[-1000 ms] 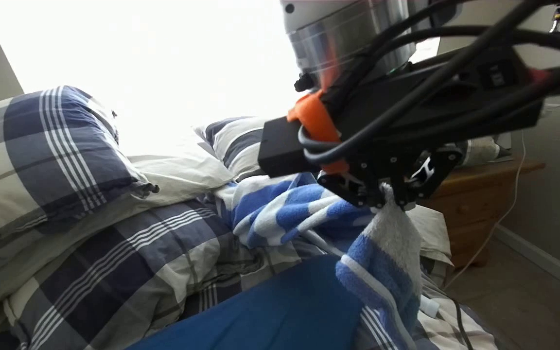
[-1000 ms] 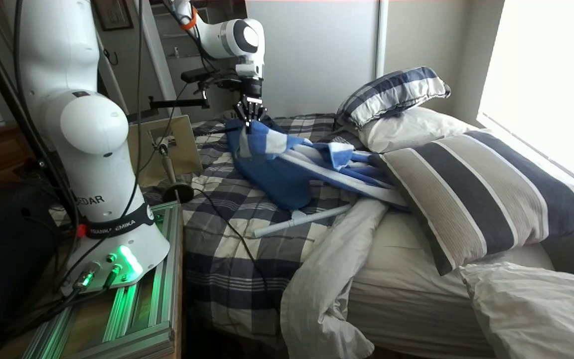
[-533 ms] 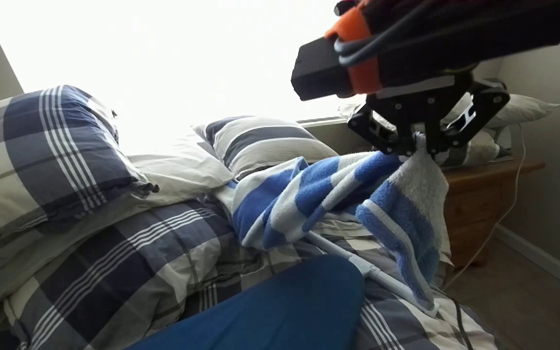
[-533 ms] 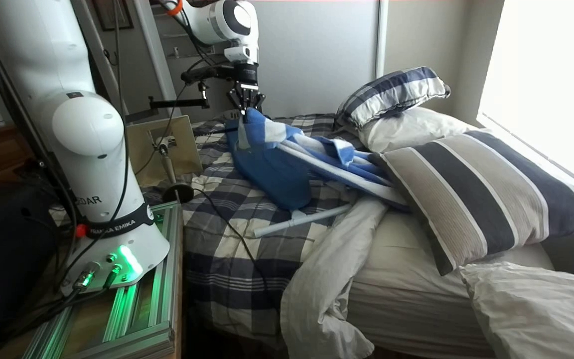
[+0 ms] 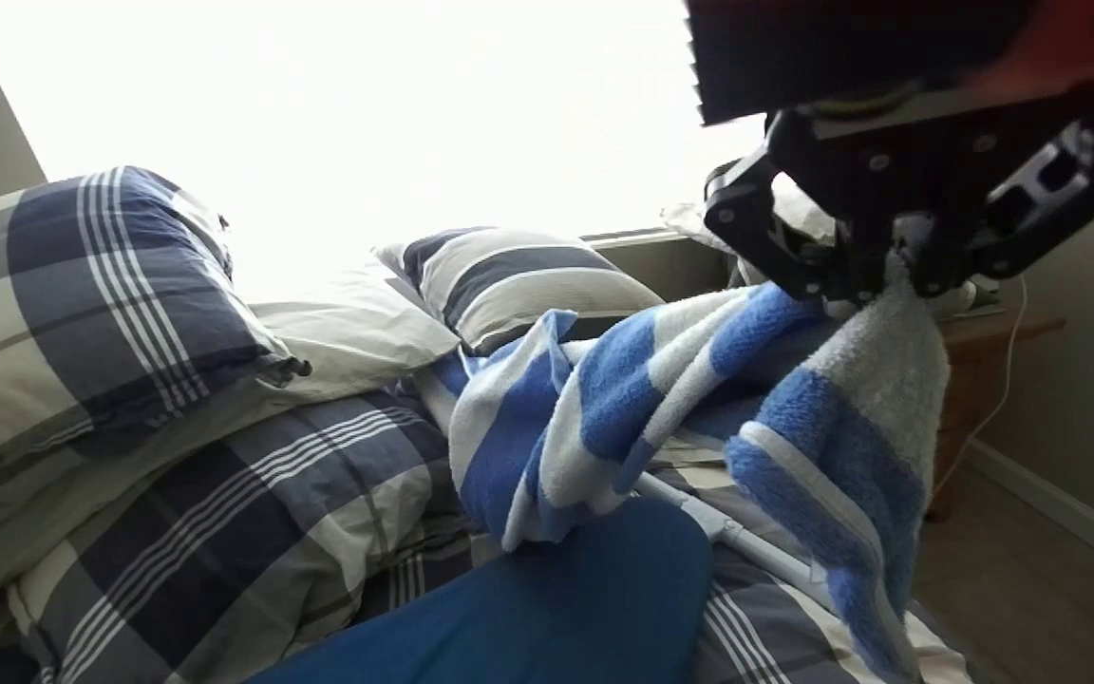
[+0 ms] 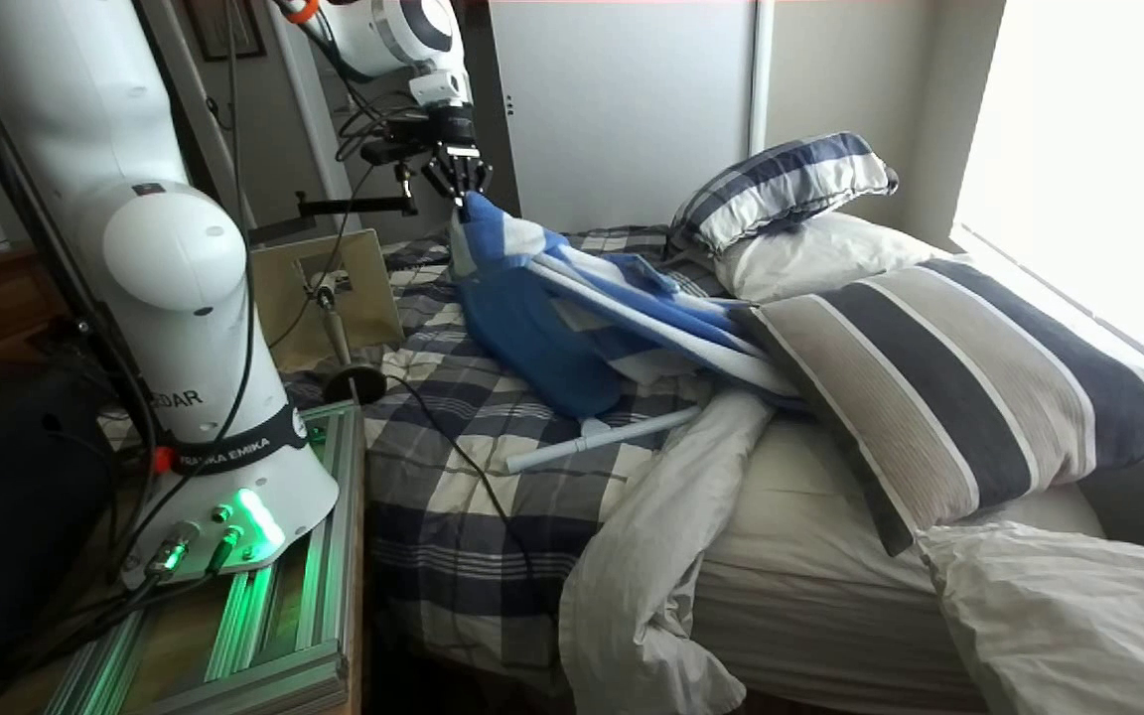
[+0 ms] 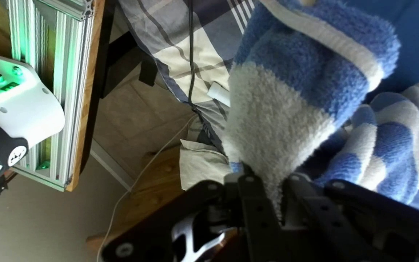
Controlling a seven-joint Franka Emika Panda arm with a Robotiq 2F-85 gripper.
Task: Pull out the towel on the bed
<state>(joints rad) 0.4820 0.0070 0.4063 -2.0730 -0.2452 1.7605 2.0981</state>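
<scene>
The blue-and-white striped towel point(image 5: 604, 408) is lifted by one corner above the bed point(image 6: 433, 506). My gripper point(image 5: 889, 280) is shut on that corner, and the cloth fans out below the fingers. In an exterior view, the gripper point(image 6: 466, 204) is high over the far side of the bed, and the towel point(image 6: 522, 236) stretches slantwise down to the striped pillow, where its far end is hidden. In the wrist view, the towel point(image 7: 278, 116) narrows to a pinch between the two fingertips point(image 7: 272, 180). A loose flap hangs down from the held corner.
A plain blue board-like surface point(image 5: 547, 608) with a pale tube point(image 6: 602, 439) lies on the bed under the towel. A striped pillow point(image 6: 969, 387) and a plaid pillow point(image 6: 781, 194) lie near the window. A stand with a panel point(image 6: 373, 288) is by the robot base.
My gripper, holding the towel corner, has risen and moved away from the pillows, toward the left in an exterior view. The towel has been drawn longer and tauter.
</scene>
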